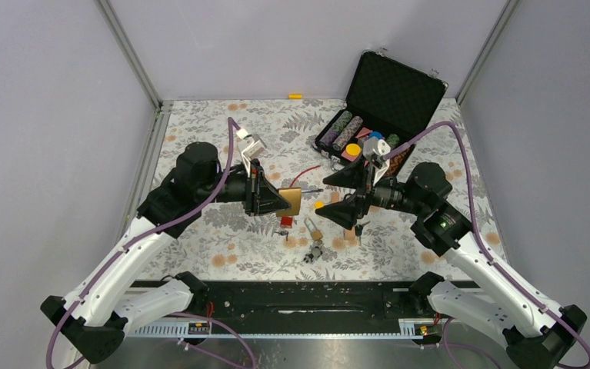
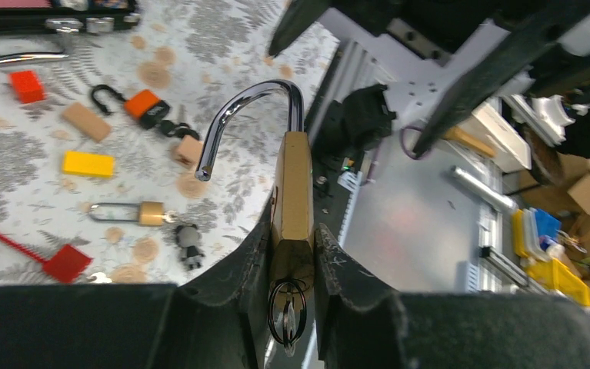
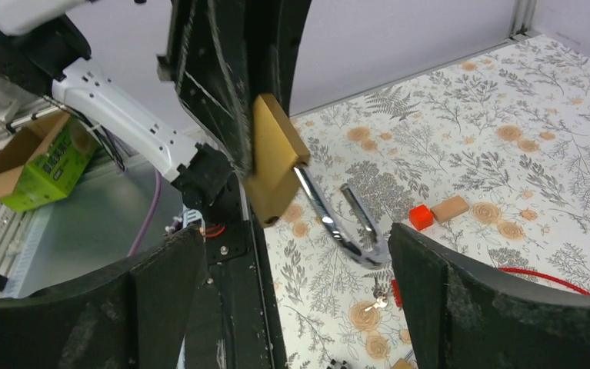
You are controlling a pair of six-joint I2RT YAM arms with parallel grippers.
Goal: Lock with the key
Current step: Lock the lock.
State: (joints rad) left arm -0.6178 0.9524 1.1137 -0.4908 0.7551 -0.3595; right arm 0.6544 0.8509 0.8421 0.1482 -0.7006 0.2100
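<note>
Brass padlock (image 2: pixel 293 184) clamped between left fingers (image 2: pixel 230 277), shackle (image 2: pixel 264 88) open.

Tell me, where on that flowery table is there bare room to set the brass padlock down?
For the brass padlock, bare cloth lies at the far left, between the wall rail and the open case, and near left beside the left arm. The middle is crowded: small padlock, red piece, yellow block.

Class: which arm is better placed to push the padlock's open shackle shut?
Right: right gripper is open, facing the shackle; left gripper is shut on the padlock.
</note>
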